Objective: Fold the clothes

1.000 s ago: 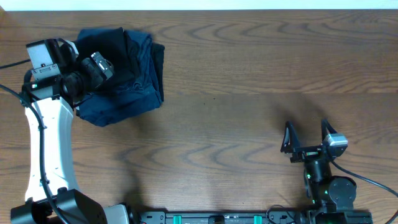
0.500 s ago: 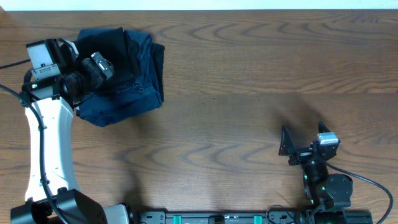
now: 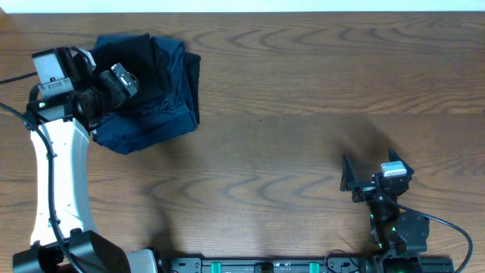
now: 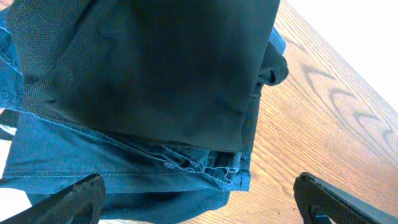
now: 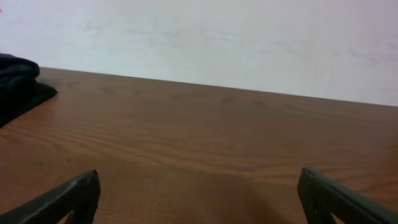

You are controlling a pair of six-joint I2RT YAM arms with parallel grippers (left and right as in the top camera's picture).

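Observation:
The clothes, a black folded garment (image 3: pixel 142 59), lie on top of a dark blue denim-like stack (image 3: pixel 155 117) at the table's far left. In the left wrist view the black fabric (image 4: pixel 155 68) covers most of the blue stack (image 4: pixel 112 165). My left gripper (image 3: pixel 121 82) hovers over the pile's left part, open, with nothing between its fingers (image 4: pixel 68 200). Near the front right edge my right gripper (image 3: pixel 371 171) stands open and empty, far from the pile. The right wrist view shows only a dark corner of the pile (image 5: pixel 17 84) at far left.
The brown wooden table (image 3: pixel 303 98) stretches from the pile to the right edge. A pale wall (image 5: pixel 217 37) runs behind its far edge. The arm bases sit on a rail (image 3: pixel 265 265) along the front edge.
The right gripper has drawn back slightly toward the front edge and turned a little. The left arm and the pile have not moved.

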